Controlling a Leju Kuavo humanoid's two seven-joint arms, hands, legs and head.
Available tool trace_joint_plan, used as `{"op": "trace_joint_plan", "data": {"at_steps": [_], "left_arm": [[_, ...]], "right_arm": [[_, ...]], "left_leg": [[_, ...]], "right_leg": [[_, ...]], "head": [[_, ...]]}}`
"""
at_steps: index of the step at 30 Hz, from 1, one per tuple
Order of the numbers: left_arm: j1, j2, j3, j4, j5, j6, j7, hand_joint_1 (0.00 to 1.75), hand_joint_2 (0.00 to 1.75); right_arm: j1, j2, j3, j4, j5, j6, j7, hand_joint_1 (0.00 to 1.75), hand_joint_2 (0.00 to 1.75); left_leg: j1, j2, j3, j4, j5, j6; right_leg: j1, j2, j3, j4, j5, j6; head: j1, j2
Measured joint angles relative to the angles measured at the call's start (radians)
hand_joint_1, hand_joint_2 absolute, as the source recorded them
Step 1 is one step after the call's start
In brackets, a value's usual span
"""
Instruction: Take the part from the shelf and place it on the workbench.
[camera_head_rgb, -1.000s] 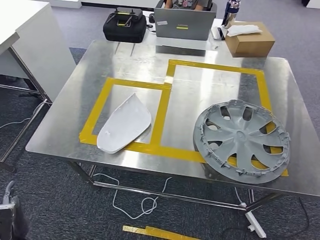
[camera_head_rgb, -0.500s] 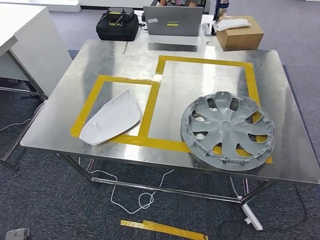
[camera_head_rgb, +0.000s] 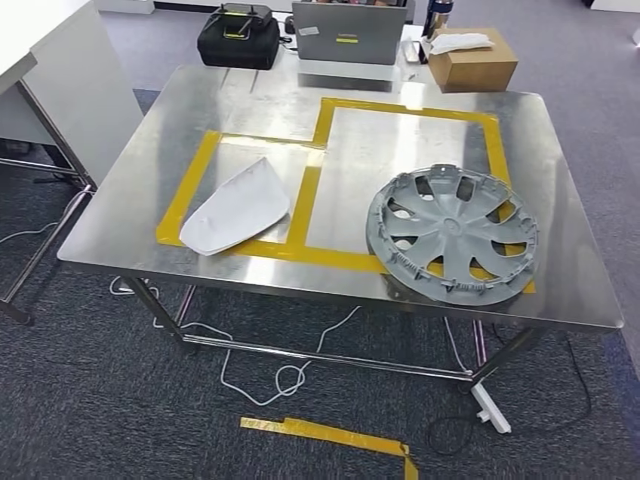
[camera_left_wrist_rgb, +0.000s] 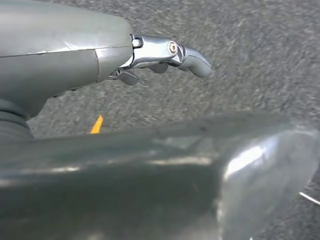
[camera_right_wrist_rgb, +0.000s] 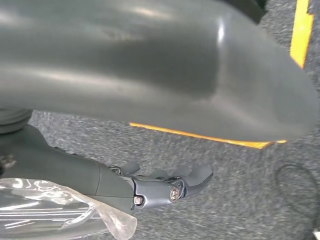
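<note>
On the steel workbench (camera_head_rgb: 362, 130), two parts are seen lying flat: a grey wheel cover (camera_head_rgb: 451, 234) over the near right corner of the large yellow tape frame (camera_head_rgb: 411, 110), and a white curved panel (camera_head_rgb: 235, 207) in the smaller taped frame to the left of the wheel cover. Both are judged to be placed already, so little of the task appears to be left. The left hand (camera_left_wrist_rgb: 162, 57) is seen above the carpet with fingers extended and nothing held. The right hand (camera_right_wrist_rgb: 166, 186) likewise is stretched out and empty. No shelf can be made out.
</note>
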Motion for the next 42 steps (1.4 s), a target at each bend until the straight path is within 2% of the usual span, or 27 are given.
{"op": "trace_joint_plan", "data": {"at_steps": [2, 4, 7, 9, 11, 12, 13, 14, 15, 17, 18, 20, 22, 23, 24, 26, 27, 28, 29, 30, 32, 34, 35, 37, 38, 40, 42], "left_arm": [[-0.002, 0.000, 0.003, 0.006, 0.000, 0.000, 0.000, 0.00, 0.00], [-0.004, 0.000, 0.006, 0.009, 0.000, 0.000, 0.000, 0.00, 0.00], [-0.006, 0.001, 0.012, 0.013, 0.000, 0.000, 0.000, 0.00, 0.00], [-0.005, 0.002, 0.015, 0.016, 0.000, 0.000, 0.000, 0.00, 0.00], [-0.005, 0.002, 0.018, 0.018, 0.000, 0.000, 0.001, 0.00, 0.00], [-0.005, 0.002, 0.020, 0.020, 0.000, 0.000, 0.001, 0.00, 0.00], [-0.006, 0.002, 0.021, 0.021, 0.000, 0.000, 0.002, 0.00, 0.00], [-0.006, 0.002, 0.021, 0.022, -0.003, -0.001, 0.008, 0.00, 0.00], [-0.006, 0.002, 0.021, 0.024, -0.009, -0.002, 0.019, 0.00, 0.00], [-0.006, 0.002, 0.022, 0.031, -0.025, -0.010, 0.053, 0.00, 0.00], [-0.007, 0.002, 0.023, 0.039, -0.033, -0.016, 0.067, 0.00, 0.00], [-0.007, 0.002, 0.027, 0.058, -0.050, -0.035, 0.082, 0.00, 0.00], [-0.008, 0.000, 0.033, 0.080, -0.076, -0.058, 0.081, 0.00, 0.00], [-0.010, 0.000, 0.037, 0.089, -0.090, -0.070, 0.078, 0.00, 0.00], [-0.012, -0.001, 0.041, 0.096, -0.104, -0.082, 0.072, 0.00, 0.00], [-0.019, -0.001, 0.051, 0.107, -0.125, -0.102, 0.061, 0.00, 0.00], [-0.022, 0.000, 0.058, 0.111, -0.133, -0.111, 0.055, 0.00, 0.00], [-0.026, 0.000, 0.065, 0.115, -0.139, -0.117, 0.052, 0.00, 0.00], [-0.029, 0.000, 0.070, 0.118, -0.143, -0.122, 0.049, 0.00, 0.00], [-0.032, 0.000, 0.075, 0.120, -0.145, -0.127, 0.047, 0.00, 0.00], [-0.036, 0.001, 0.083, 0.122, -0.147, -0.135, 0.046, 0.00, 0.00], [-0.039, 0.001, 0.089, 0.124, -0.148, -0.142, 0.045, 0.00, 0.00], [-0.040, 0.001, 0.092, 0.125, -0.149, -0.145, 0.044, 0.00, 0.00], [-0.041, 0.002, 0.098, 0.126, -0.150, -0.151, 0.042, 0.00, 0.00], [-0.041, 0.003, 0.101, 0.127, -0.151, -0.155, 0.041, 0.00, 0.00], [-0.041, 0.006, 0.111, 0.128, -0.158, -0.174, 0.039, 0.00, 0.00], [-0.045, 0.016, 0.121, 0.132, -0.170, -0.200, 0.030, 0.00, 0.00]], "right_arm": [[-0.002, 0.000, -0.001, 0.000, 0.000, 0.000, 0.000, 0.00, 0.00], [-0.005, 0.000, -0.001, 0.000, 0.000, 0.000, 0.000, 0.00, 0.00], [-0.004, 0.000, -0.002, 0.000, 0.000, 0.000, 0.000, 0.00, 0.00], [-0.003, 0.000, -0.002, 0.000, 0.000, 0.000, 0.000, 0.00, 0.00], [-0.003, 0.000, -0.002, 0.000, 0.000, 0.001, 0.000, 0.00, 0.00], [-0.003, 0.000, -0.002, 0.000, 0.000, 0.001, 0.000, 0.00, 0.00], [-0.003, 0.000, -0.002, 0.000, 0.000, 0.001, 0.000, 0.00, 0.00], [-0.003, 0.000, -0.002, 0.000, 0.000, 0.001, 0.001, 0.00, 0.00], [-0.004, 0.000, -0.002, 0.001, 0.002, 0.002, 0.002, 0.00, 0.00], [-0.007, 0.000, -0.003, 0.003, 0.009, 0.007, 0.003, 0.00, 0.00], [-0.009, 0.000, -0.006, 0.007, 0.016, 0.012, 0.000, 0.00, 0.00], [-0.019, 0.000, -0.017, 0.017, 0.033, 0.029, -0.013, 0.00, 0.00], [-0.031, 0.000, -0.036, 0.032, 0.057, 0.051, -0.030, 0.00, 0.00], [-0.037, 0.000, -0.048, 0.040, 0.069, 0.062, -0.038, 0.00, 0.00], [-0.044, 0.000, -0.059, 0.048, 0.079, 0.073, -0.046, 0.00, 0.00], [-0.060, 0.000, -0.080, 0.062, 0.092, 0.090, -0.059, 0.00, 0.00], [-0.068, 0.000, -0.089, 0.069, 0.095, 0.097, -0.064, 0.00, 0.00], [-0.075, 0.000, -0.096, 0.074, 0.096, 0.102, -0.067, 0.00, 0.00], [-0.079, 0.000, -0.103, 0.079, 0.098, 0.106, -0.070, 0.00, 0.00], [-0.084, 0.000, -0.110, 0.082, 0.098, 0.112, -0.072, 0.00, 0.00], [-0.094, 0.000, -0.123, 0.088, 0.103, 0.125, -0.076, 0.00, 0.00], [-0.107, 0.000, -0.135, 0.093, 0.108, 0.137, -0.081, 0.00, 0.00], [-0.111, 0.000, -0.139, 0.095, 0.111, 0.141, -0.083, 0.00, 0.00], [-0.114, 0.000, -0.150, 0.101, 0.119, 0.151, -0.088, 0.00, 0.00], [-0.117, 0.000, -0.156, 0.104, 0.128, 0.158, -0.092, 0.00, 0.00], [-0.128, 0.000, -0.167, 0.115, 0.157, 0.174, -0.107, 0.00, 0.00], [-0.145, 0.000, -0.181, 0.134, 0.198, 0.190, -0.130, 0.00, 0.00]], "left_leg": [[-0.002, 0.000, -0.023, 0.016, 0.011, -0.006], [-0.005, 0.000, -0.038, 0.030, 0.022, -0.016], [-0.005, -0.002, -0.051, 0.040, 0.029, -0.033], [-0.001, -0.010, -0.068, 0.094, -0.037, -0.046], [0.003, -0.015, -0.095, 0.212, -0.141, -0.055], [0.005, -0.015, -0.103, 0.270, -0.171, -0.058], [0.007, -0.015, -0.100, 0.306, -0.177, -0.058], [0.007, -0.015, -0.082, 0.308, -0.162, -0.057], [0.008, -0.016, -0.048, 0.274, -0.134, -0.055], [0.006, -0.018, 0.050, 0.133, -0.091, -0.045], [0.005, -0.020, 0.092, 0.062, -0.087, -0.040], [0.000, -0.023, 0.124, -0.008, -0.090, -0.030], [-0.002, -0.020, 0.109, -0.016, -0.077, -0.019], [-0.001, -0.018, 0.100, -0.018, -0.067, -0.010], [0.000, -0.015, 0.090, -0.021, -0.056, -0.003], [-0.002, -0.010, 0.066, -0.020, -0.038, 0.008], [-0.004, -0.008, 0.052, -0.018, -0.028, 0.009], [-0.006, -0.006, 0.038, -0.016, -0.018, 0.009], [-0.007, -0.005, 0.024, -0.013, -0.009, 0.009], [-0.008, -0.004, 0.010, -0.009, 0.000, 0.008], [-0.009, -0.004, -0.016, 0.002, 0.014, 0.003], [-0.012, -0.004, -0.037, 0.016, 0.029, -0.005], [-0.013, -0.004, -0.045, 0.020, 0.037, -0.009], [-0.012, -0.005, -0.057, 0.023, 0.052, -0.018], [-0.011, -0.009, -0.063, 0.029, 0.043, -0.024], [-0.006, -0.016, -0.086, 0.095, -0.029, -0.039], [0.001, -0.019, -0.119, 0.230, -0.127, -0.052]], "right_leg": [[0.000, -0.003, 0.114, -0.154, 0.033, -0.003], [0.001, -0.005, 0.181, -0.266, 0.020, -0.013], [0.000, -0.006, 0.169, -0.282, 0.022, -0.036], [-0.002, -0.009, 0.150, -0.283, 0.041, -0.052], [-0.001, -0.011, 0.126, -0.280, 0.059, -0.059], [0.000, -0.011, 0.113, -0.277, 0.068, -0.058], [0.001, -0.011, 0.098, -0.272, 0.076, -0.057], [0.001, -0.011, 0.083, -0.265, 0.082, -0.056], [0.002, -0.010, 0.069, -0.259, 0.088, -0.054], [0.003, -0.008, 0.049, -0.246, 0.100, -0.049], [0.005, -0.007, 0.042, -0.241, 0.108, -0.045], [0.005, -0.007, 0.028, -0.237, 0.126, -0.033], [0.002, -0.005, 0.017, -0.236, 0.135, -0.020], [0.001, -0.004, 0.007, -0.225, 0.119, -0.014], [0.000, -0.004, -0.007, -0.194, 0.085, -0.010], [-0.001, -0.003, -0.045, -0.076, -0.012, -0.004], [-0.001, -0.003, -0.059, -0.009, -0.048, -0.002], [-0.001, -0.004, -0.062, 0.036, -0.060, -0.001], [-0.001, -0.004, -0.050, 0.049, -0.049, -0.001], [-0.001, -0.004, -0.022, 0.026, -0.022, -0.001], [-0.001, -0.004, 0.077, -0.107, 0.031, -0.006], [0.001, -0.004, 0.165, -0.245, 0.037, -0.012], [0.003, -0.004, 0.182, -0.281, 0.030, -0.014], [0.001, -0.004, 0.172, -0.296, 0.034, -0.024], [0.000, -0.006, 0.164, -0.297, 0.042, -0.032], [-0.004, -0.009, 0.144, -0.297, 0.061, -0.050], [-0.003, -0.011, 0.116, -0.286, 0.078, -0.057]], "head": [[0.001, 0.000], [0.001, 0.000], [0.002, 0.000], [-0.001, 0.000], [-0.003, 0.000], [-0.004, 0.000], [-0.004, 0.000], [-0.004, 0.000], [-0.004, 0.000], [-0.004, 0.000], [-0.004, 0.000], [-0.004, 0.000], [-0.004, 0.000], [-0.003, 0.000], [-0.001, 0.000], [0.003, 0.000], [0.003, 0.000], [0.003, 0.000], [0.003, 0.000], [0.003, 0.000], [0.003, 0.000], [0.002, 0.000], [0.002, 0.000], [0.002, 0.000], [0.002, 0.000], [0.000, 0.000], [-0.002, 0.000]]}}
